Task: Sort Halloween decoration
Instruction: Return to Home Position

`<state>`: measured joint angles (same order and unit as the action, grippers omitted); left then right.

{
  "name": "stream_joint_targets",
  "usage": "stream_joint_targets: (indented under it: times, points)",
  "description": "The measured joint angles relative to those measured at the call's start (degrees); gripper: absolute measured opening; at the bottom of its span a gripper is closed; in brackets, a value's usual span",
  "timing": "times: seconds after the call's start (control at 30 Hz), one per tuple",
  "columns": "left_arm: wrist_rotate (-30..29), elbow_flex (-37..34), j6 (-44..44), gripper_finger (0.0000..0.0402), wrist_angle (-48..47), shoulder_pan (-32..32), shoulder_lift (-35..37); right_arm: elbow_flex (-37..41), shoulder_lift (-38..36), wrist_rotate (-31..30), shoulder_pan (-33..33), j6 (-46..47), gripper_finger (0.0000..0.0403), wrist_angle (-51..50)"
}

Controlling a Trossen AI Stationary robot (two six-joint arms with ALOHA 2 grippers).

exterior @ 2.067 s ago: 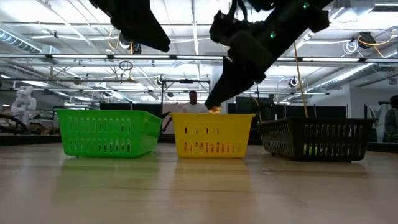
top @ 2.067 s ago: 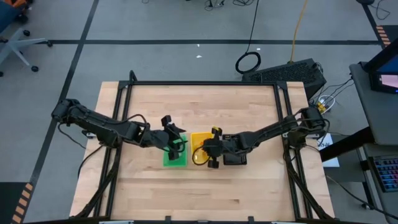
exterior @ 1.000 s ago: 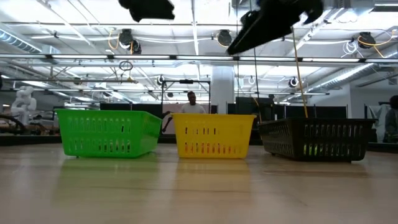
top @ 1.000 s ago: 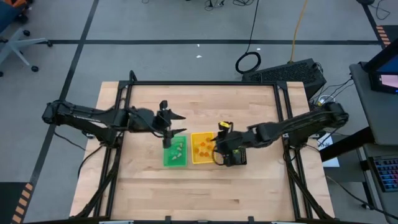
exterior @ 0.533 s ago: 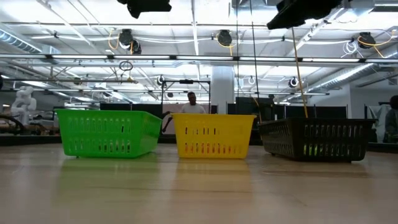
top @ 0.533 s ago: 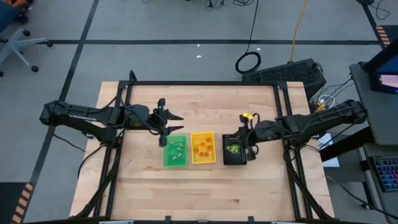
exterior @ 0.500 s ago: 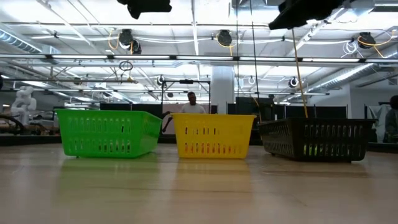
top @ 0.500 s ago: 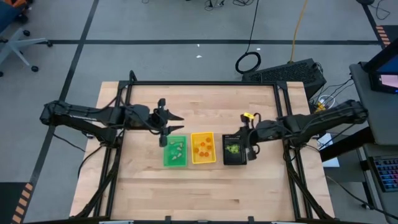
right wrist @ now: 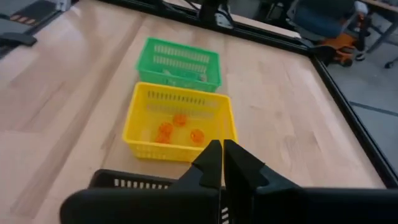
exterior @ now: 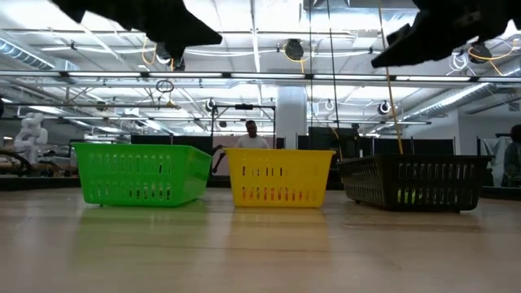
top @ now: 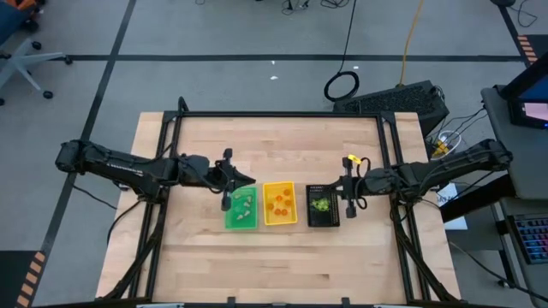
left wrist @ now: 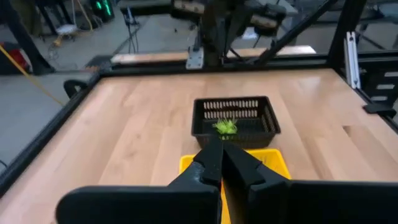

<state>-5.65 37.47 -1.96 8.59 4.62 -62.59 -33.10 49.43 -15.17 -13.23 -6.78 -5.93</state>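
Three small trays stand in a row at mid-table: green (top: pixel 241 210), yellow (top: pixel 279 205) and black (top: pixel 323 207). Pale trinkets (top: pixel 245 201) lie in the green tray, orange ones (top: pixel 279 202) in the yellow tray, and a yellow-green cluster (top: pixel 321 204) in the black tray. My left gripper (top: pixel 227 185) hangs shut above the green tray's far left corner and holds nothing; its closed fingers (left wrist: pixel 219 163) point over the trays. My right gripper (top: pixel 350 198) hangs shut just right of the black tray, also without anything between its fingers (right wrist: pixel 222 160).
A black frame (top: pixel 282 115) runs around the wooden table. Bare wood lies in front of the trays (top: pixel 282 265) and behind them. In the low view both grippers hang well above the tray rims (exterior: pixel 277 151). A person stands far back in the room (exterior: pixel 251 134).
My right gripper has drawn back toward the table's right edge, from over the yellow and black trays to beside the black one, and has shut. My left gripper has risen a little near the green tray's far left corner and has shut. The trays have stayed put, but the orange trinket that was at my right gripper's fingertips now lies in the yellow tray.
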Motion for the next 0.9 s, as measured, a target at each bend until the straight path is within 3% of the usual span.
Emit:
stream_joint_targets:
  times: [0.27, 0.53, 0.9]
  points:
    - [-0.13, -9.09, -0.9, 0.0001, 13.0, -1.27, 0.02, 6.29, -0.22, -1.23, 0.0, -0.1, 0.0001, 8.76]
    - [-0.12, -16.58, 0.55, 0.0001, 20.88, -2.4, 0.02, 9.96, -0.59, 2.33, -0.02, 1.55, 0.0, 10.11]
    - [1.23, -24.01, 3.12, 0.0001, 30.19, -2.4, 0.02, 14.25, -0.79, 1.8, -0.02, 3.2, 0.0, 16.03]
